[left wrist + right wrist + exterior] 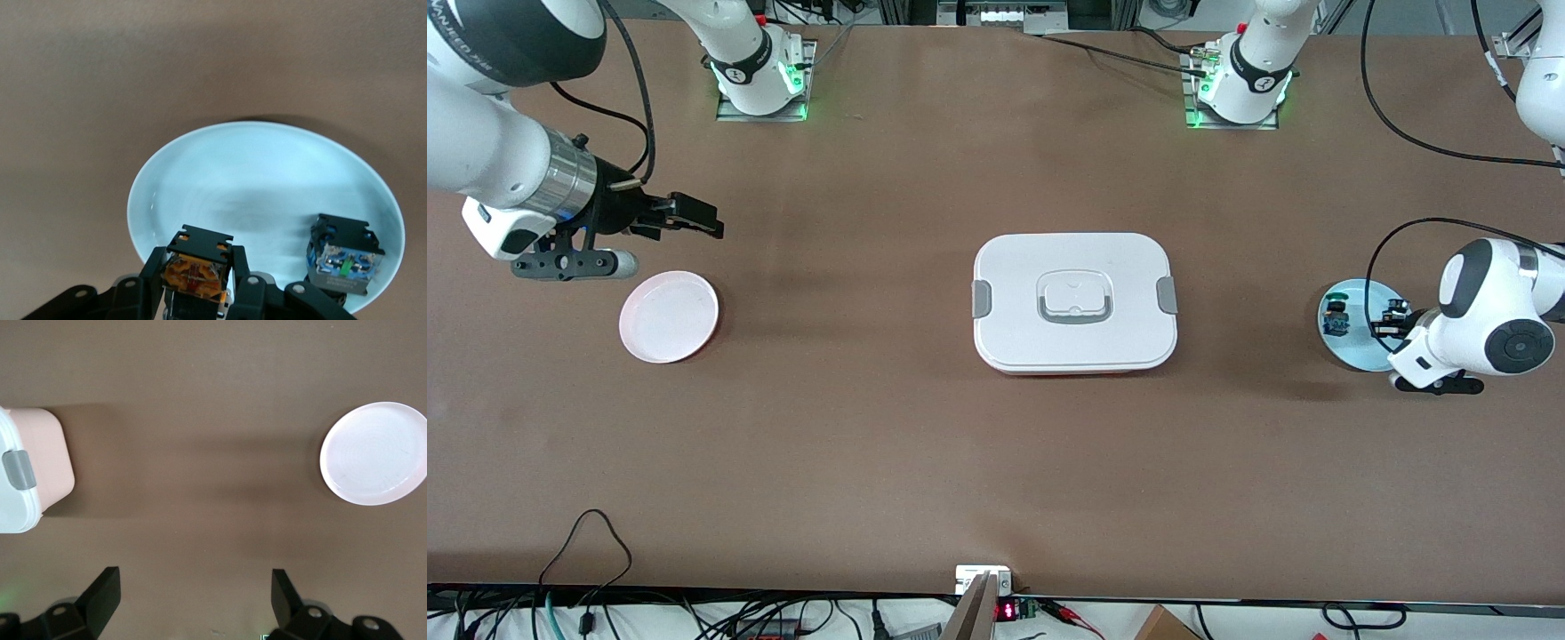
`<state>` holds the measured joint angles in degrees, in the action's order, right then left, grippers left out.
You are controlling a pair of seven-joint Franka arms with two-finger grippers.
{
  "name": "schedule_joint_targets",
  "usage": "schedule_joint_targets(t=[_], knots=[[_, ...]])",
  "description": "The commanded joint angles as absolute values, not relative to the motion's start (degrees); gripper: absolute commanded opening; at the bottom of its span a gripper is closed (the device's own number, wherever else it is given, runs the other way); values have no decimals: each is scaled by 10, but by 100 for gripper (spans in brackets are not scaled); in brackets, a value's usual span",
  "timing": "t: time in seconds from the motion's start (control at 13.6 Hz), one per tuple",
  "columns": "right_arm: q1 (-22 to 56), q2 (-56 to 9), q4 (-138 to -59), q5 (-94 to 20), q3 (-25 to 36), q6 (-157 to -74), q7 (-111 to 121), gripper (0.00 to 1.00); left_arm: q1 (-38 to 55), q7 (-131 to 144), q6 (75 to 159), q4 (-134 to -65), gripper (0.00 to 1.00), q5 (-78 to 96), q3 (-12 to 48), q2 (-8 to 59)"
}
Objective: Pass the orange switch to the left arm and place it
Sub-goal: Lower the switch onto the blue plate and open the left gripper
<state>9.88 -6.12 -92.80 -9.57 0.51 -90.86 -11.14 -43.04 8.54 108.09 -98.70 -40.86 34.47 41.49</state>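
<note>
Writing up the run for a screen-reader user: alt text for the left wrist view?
The left hand is shut on the orange switch over a pale blue plate. A second small switch with a blue body sits on the plate beside it, and brown table surrounds the plate.

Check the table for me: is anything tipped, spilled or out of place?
Nothing stands out. The box sits flat mid-table, lid clipped. The left gripper is shut on the orange switch at the blue plate, beside the green-capped switch. The right gripper waits open near the pink plate.
</note>
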Motion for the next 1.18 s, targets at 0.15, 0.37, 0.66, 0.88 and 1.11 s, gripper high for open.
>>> schedule_joint_targets(t=[0.15, 0.37, 0.66, 0.88, 1.11], knots=[[94, -62, -928, 98, 4, -918, -113, 100, -437, 73, 1098, -991, 19, -434, 348, 428], [47, -65, -927, 105, 6, -931, -114, 100, -438, 73, 1099, -991, 36, -456, 349, 438], [19, -66, -931, 65, 9, -929, -113, 100, -439, 73, 1098, -988, 85, -456, 349, 443], [25, -64, -936, 19, 49, -930, -92, 100, -448, 57, 1093, -980, 100, -427, 353, 437], [36, -65, -939, 11, 78, -936, -33, 100, -447, 12, 1090, -980, 100, -417, 366, 397]])
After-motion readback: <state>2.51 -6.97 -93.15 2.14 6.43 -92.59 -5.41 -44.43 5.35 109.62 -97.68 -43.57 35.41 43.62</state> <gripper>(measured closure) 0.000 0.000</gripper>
